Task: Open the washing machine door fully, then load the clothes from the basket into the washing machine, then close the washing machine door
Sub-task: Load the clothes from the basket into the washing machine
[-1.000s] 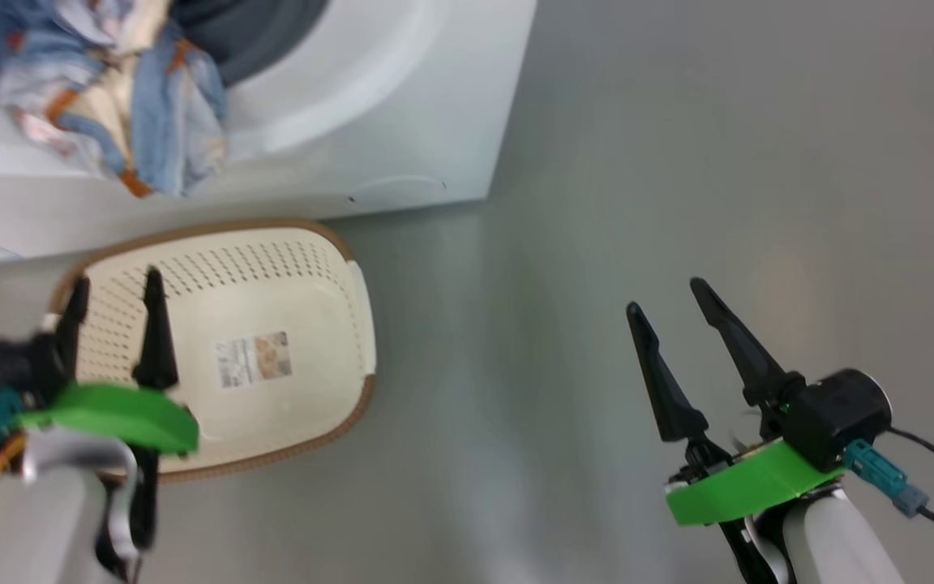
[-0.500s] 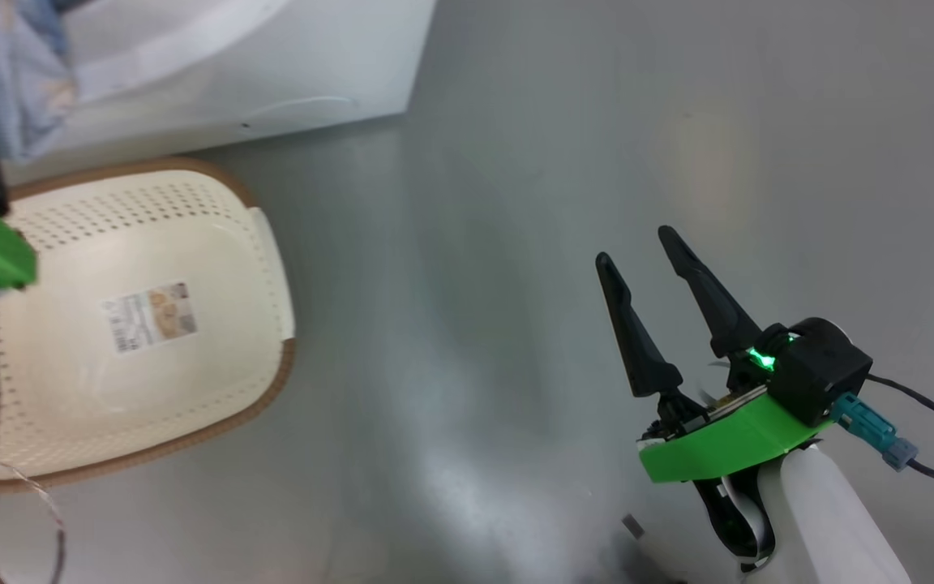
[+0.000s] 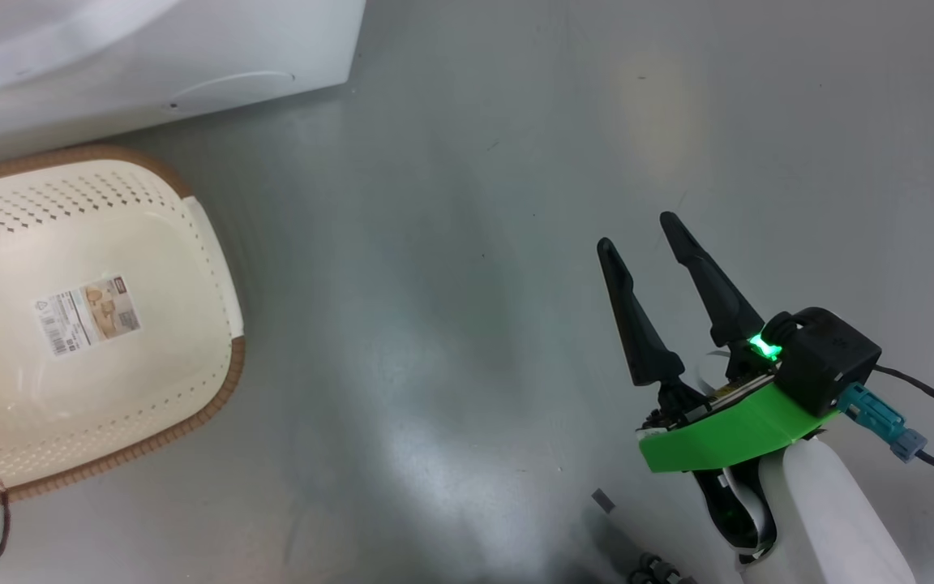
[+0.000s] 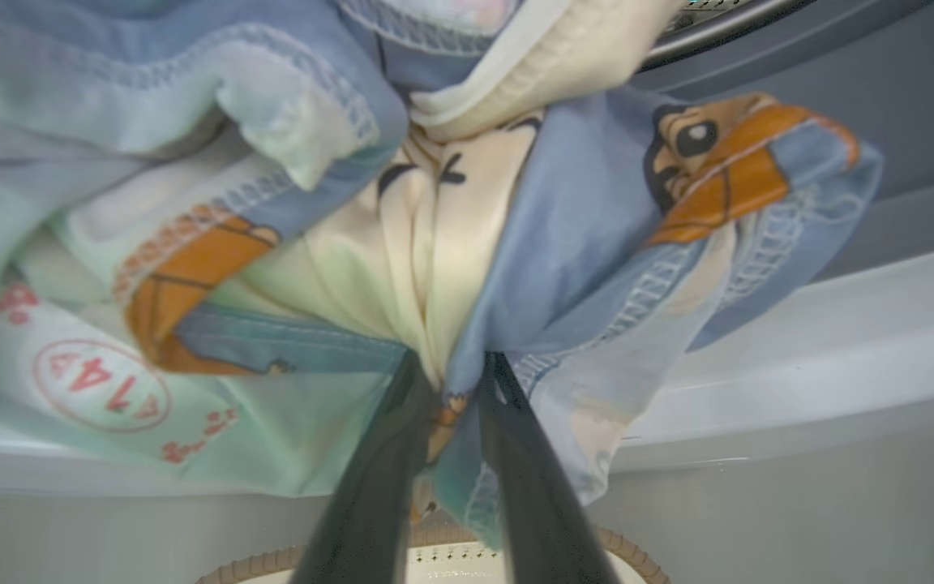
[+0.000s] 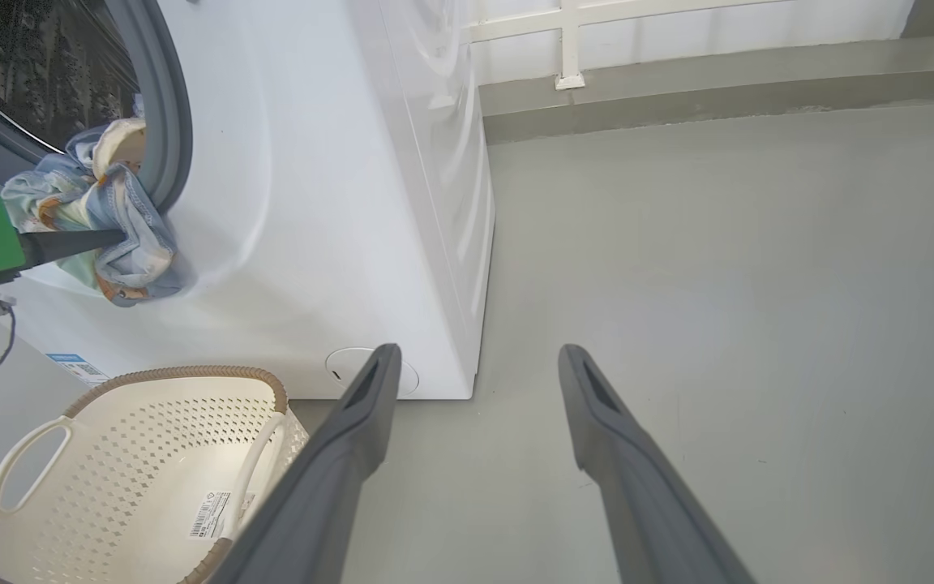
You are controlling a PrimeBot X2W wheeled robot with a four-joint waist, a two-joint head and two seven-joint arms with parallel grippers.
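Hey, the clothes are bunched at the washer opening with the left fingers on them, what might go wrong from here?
1. The clothes hang out over the washing machine's rubber seal. If the left fingers pinch only a fold, the bundle may slip down towards the basket.
2. Fabric left draped across the seal could get caught when the machine is shut.

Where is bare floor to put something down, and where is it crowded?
Free: the floor right of the washing machine and basket, around the right gripper. Crowded: the machine's mouth, where clothes hang out, pinched by the left gripper.
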